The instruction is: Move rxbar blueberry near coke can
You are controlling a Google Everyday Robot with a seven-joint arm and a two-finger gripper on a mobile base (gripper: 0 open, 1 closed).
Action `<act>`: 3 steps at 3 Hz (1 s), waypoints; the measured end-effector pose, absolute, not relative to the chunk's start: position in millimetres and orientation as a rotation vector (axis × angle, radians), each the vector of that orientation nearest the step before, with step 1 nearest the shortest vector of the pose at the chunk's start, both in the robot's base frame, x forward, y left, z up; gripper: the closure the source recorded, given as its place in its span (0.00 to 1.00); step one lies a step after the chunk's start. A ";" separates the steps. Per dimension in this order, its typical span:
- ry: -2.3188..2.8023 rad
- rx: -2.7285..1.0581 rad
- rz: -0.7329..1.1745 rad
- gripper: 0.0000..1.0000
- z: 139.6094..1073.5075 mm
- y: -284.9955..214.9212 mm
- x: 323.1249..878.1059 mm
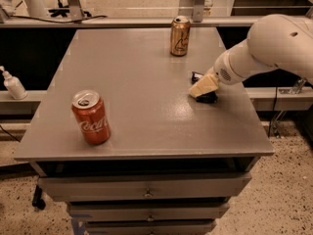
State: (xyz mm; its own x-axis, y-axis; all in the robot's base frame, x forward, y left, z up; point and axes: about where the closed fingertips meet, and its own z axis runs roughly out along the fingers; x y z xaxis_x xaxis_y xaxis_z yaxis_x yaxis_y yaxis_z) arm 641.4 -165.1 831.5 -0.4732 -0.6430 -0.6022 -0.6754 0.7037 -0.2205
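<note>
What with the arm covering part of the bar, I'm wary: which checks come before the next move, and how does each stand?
1. The pincer is down at the rxbar blueberry, on the right side of the table: ok.
2. Firm hold on the bar: cannot tell, the arm hides it.
3. The coke can stands upright, front left: ok.
4. Nothing stands between bar and coke can: ok.
5. The gold can is at the back, off that line: ok.

White Coca-Cola script on coke can [91, 117].
</note>
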 end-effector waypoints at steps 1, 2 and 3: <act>2.233 -1.000 0.062 0.95 832.7 -165.1 641.5; 2.233 -1.000 0.062 1.00 832.7 -165.1 641.5; 2.200 -1.041 0.148 1.00 844.8 -148.2 638.0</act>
State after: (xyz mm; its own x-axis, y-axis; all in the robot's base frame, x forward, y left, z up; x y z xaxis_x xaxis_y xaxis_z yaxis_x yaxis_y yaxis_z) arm 638.0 -148.2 844.8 -0.4414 -0.6396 -0.6293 -0.7183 0.6722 -0.1793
